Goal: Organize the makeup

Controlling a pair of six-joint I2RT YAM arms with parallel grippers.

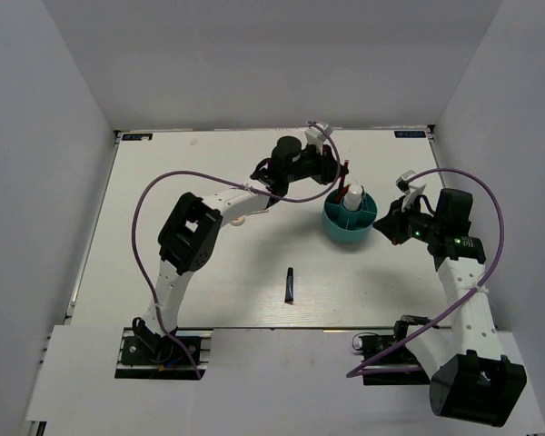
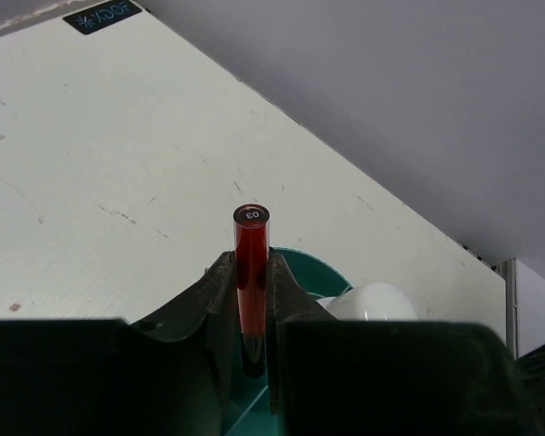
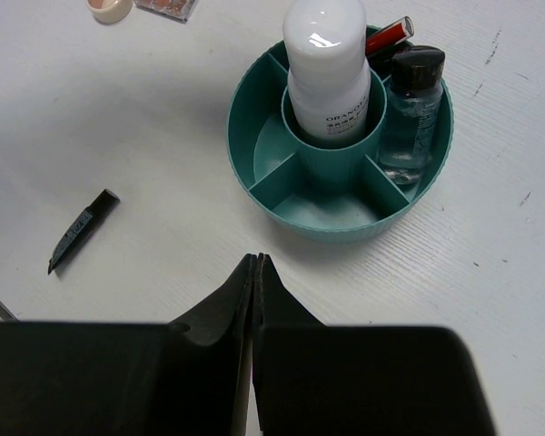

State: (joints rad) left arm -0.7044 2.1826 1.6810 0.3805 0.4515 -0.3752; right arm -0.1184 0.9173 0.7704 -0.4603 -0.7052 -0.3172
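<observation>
Left jaws: closed narrowly on the red tube [image 2: 252, 263], one jaw on each side of it, at the far side of the tub.
Red tube: runs along the gap between the left jaws. Its round end marked "03" sticks out past their tips and its other end is hidden between them. It is over the rim of the teal tub [image 2: 313, 266]; I cannot tell whether it touches.
Right jaws: pressed together with nothing between them, just right of the tub and apart from it.
Teal tub [image 1: 350, 234]: round and divided, standing on the bench [image 1: 236, 272] right of centre.
White bottle [image 3: 327, 64]: upright in the tub's centre cup.
Dark-capped bottle [image 3: 409, 109]: clear, upright in an outer compartment just beside the white bottle, on the far side.
Red-and-black end [image 3: 388, 36]: slants up behind the dark-capped bottle at the tub's far rim; I cannot tell whether it is the held tube.
Black tube [image 1: 290, 284]: lies flat on the bench, near and left of the tub, well apart from it.
Beige compact [image 3: 109, 7]: on the bench left of the tub, cut off by the edge of the right wrist view.
Pink palette [image 3: 168, 7]: just beside the compact, also cut off.
</observation>
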